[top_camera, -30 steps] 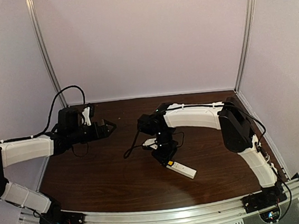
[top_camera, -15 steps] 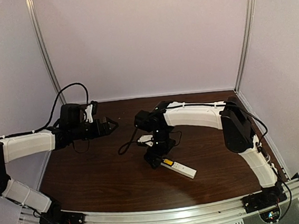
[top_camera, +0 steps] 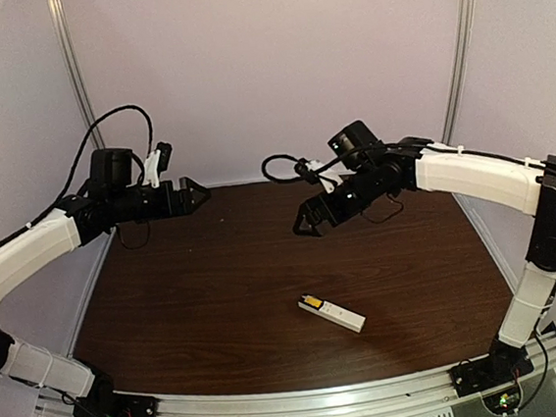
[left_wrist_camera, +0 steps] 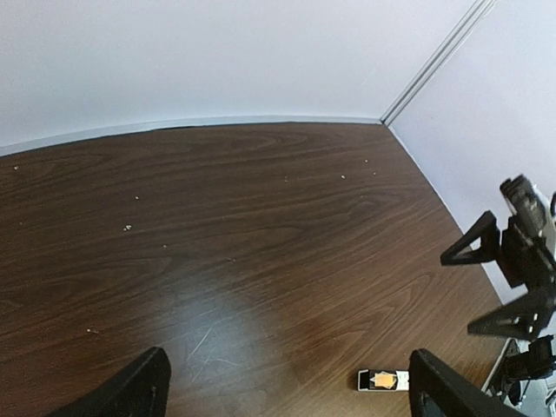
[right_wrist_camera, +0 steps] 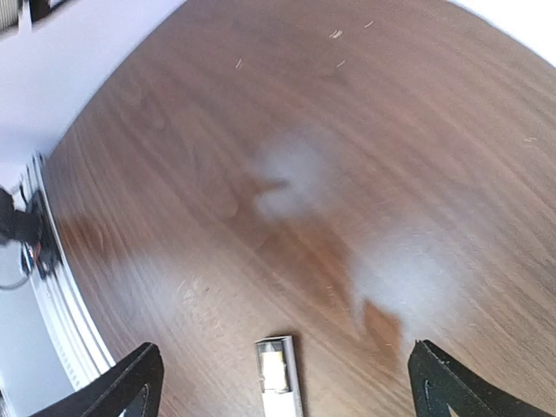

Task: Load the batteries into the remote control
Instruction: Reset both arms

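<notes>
Since half a second ago, my right gripper (top_camera: 305,224) has lifted off the remote control (top_camera: 332,314) and swung up to just right of centre. The left gripper (top_camera: 198,194) has risen a little at upper left. Both sets of jaws stand wide apart with nothing between them. The remote control lies alone on the table (top_camera: 188,296) at lower centre, well apart from both grippers, with an orange-yellow patch (top_camera: 312,304) at its upper-left end. I see no loose batteries anywhere. My worry is that end: it looks uncovered, so a careless descent could nudge the bar or knock out whatever sits inside. Whether cells are seated there, I cannot tell.
</notes>
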Tool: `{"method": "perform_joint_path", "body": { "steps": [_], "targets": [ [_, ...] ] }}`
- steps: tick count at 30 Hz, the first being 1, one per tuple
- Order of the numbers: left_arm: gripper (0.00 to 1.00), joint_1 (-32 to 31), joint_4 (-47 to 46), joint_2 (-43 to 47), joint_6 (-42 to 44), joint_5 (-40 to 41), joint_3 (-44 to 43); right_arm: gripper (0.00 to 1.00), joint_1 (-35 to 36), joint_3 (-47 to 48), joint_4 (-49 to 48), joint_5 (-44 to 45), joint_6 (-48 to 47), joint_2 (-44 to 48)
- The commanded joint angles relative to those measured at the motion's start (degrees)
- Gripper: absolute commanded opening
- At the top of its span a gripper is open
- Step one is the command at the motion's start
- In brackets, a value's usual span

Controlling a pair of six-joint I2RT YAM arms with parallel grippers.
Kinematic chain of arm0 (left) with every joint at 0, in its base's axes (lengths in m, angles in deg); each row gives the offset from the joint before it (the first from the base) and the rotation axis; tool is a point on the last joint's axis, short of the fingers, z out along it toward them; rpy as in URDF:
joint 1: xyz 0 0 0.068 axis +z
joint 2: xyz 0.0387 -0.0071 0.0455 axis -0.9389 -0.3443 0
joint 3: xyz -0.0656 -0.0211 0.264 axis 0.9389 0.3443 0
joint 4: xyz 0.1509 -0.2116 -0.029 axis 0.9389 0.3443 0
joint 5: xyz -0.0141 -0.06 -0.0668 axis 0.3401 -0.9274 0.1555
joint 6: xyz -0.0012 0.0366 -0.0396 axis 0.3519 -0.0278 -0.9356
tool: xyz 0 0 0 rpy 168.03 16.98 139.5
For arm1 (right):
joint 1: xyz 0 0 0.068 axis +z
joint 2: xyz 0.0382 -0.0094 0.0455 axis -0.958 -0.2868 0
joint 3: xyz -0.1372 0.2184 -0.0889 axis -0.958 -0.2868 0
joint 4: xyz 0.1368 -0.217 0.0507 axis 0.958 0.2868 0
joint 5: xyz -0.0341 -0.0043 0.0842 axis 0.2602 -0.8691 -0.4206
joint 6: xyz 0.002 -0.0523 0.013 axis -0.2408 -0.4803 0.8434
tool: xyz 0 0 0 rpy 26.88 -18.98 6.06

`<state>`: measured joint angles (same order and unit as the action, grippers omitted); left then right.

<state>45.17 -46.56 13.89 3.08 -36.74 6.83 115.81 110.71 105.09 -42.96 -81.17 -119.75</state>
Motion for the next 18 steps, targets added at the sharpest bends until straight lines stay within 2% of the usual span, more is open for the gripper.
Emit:
{"method": "perform_joint_path", "body": {
  "steps": [1, 11, 18],
  "targets": [
    [0.97, 0.5, 3.6, 0.6, 1.8, 1.6, 1.9, 1.0, -6.0, -13.0, -16.7, -6.0, 6.1, 8.5],
    [0.97, -1.2, -6.9, 2.1, -3.4, 3.6, 20.2, 1.0, -12.0, -38.0, -36.9, -6.9, 13.2, 17.9],
    [0.97, -2.7, -10.8, 0.6, -4.4, 4.6, 24.4, 1.0, -12.4, -44.8, -42.7, -6.1, 15.2, 20.3]
  ]
}}
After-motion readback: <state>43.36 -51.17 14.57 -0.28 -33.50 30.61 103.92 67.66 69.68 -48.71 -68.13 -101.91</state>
